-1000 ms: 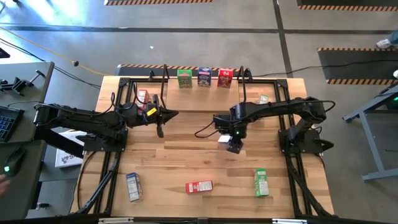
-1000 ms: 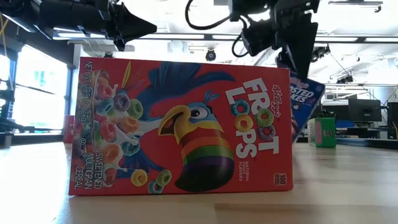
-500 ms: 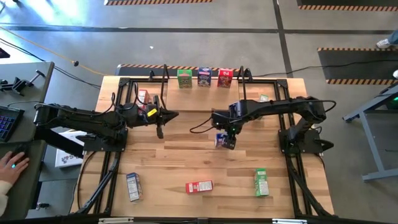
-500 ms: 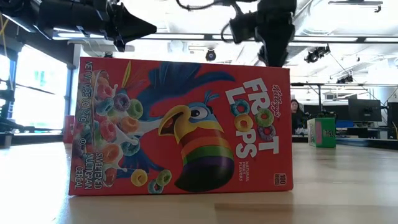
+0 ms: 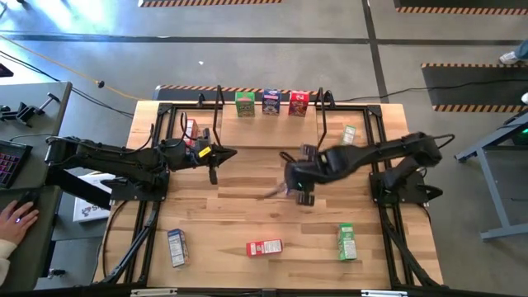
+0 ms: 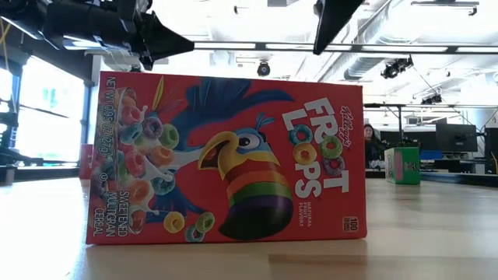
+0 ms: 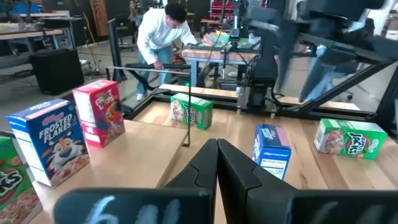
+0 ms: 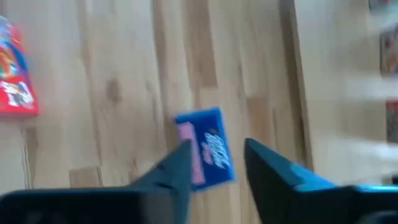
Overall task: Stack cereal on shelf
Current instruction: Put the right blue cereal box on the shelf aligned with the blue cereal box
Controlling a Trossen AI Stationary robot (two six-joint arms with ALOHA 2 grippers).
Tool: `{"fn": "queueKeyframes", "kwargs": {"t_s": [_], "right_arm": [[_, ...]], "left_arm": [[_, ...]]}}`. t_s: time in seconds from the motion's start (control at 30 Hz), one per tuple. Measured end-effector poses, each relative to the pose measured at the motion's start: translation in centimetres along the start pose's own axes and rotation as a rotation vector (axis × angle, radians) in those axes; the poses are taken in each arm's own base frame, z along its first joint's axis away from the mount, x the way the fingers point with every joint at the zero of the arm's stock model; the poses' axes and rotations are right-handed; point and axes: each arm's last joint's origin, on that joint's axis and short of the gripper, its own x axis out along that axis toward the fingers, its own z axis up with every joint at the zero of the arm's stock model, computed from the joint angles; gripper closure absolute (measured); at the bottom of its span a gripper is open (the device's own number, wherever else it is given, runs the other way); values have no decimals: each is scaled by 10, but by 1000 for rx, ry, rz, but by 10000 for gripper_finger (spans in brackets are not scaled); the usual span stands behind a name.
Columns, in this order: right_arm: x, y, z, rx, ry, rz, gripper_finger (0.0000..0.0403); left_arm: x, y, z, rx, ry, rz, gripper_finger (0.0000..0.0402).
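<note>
A blue cereal box (image 8: 205,155) rests on the tabletop near its middle. It also shows in the left wrist view (image 7: 272,149), with its white panel facing that camera. My right gripper (image 8: 217,155) is above it, open. The box shows in the gap, with bare wood between it and one finger (image 8: 261,171). My left gripper (image 5: 213,165) is shut and empty, left of centre. A green (image 5: 245,103), a blue (image 5: 271,101) and a red box (image 5: 298,102) stand upright in a row at the far edge of the shelf (image 5: 268,128).
Loose boxes lie on the table: red (image 5: 190,129) at far left, green (image 5: 349,132) at far right, and blue-white (image 5: 176,246), red (image 5: 264,247) and green (image 5: 346,242) along the near edge. The red one fills the low view (image 6: 226,155). Black hoops (image 5: 219,97) end the shelf.
One second ago my right gripper held the blue box tilted in the air. It has let go and risen in the low view. The right arm has swung higher across the table. The box now rests on the table.
</note>
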Motion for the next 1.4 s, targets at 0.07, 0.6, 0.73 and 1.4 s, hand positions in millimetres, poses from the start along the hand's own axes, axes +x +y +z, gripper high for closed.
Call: {"fn": "queueKeyframes", "kwargs": {"t_s": [0.07, 0.6, 0.73, 1.4], "right_arm": [[1, 10, -11, -8, -82, -6, 335], [29, 26, -77, 168, -636, 120, 373], [16, 24, -72, 143, -578, 110, 338], [47, 10, -21, 17, 48, 5, 91]], "left_arm": [[0, 0, 0, 0, -4, -4, 401], [0, 0, 0, -27, -4, 2, 401], [0, 0, 0, -26, -1, 2, 401], [0, 0, 0, -24, 1, -1, 401]]}}
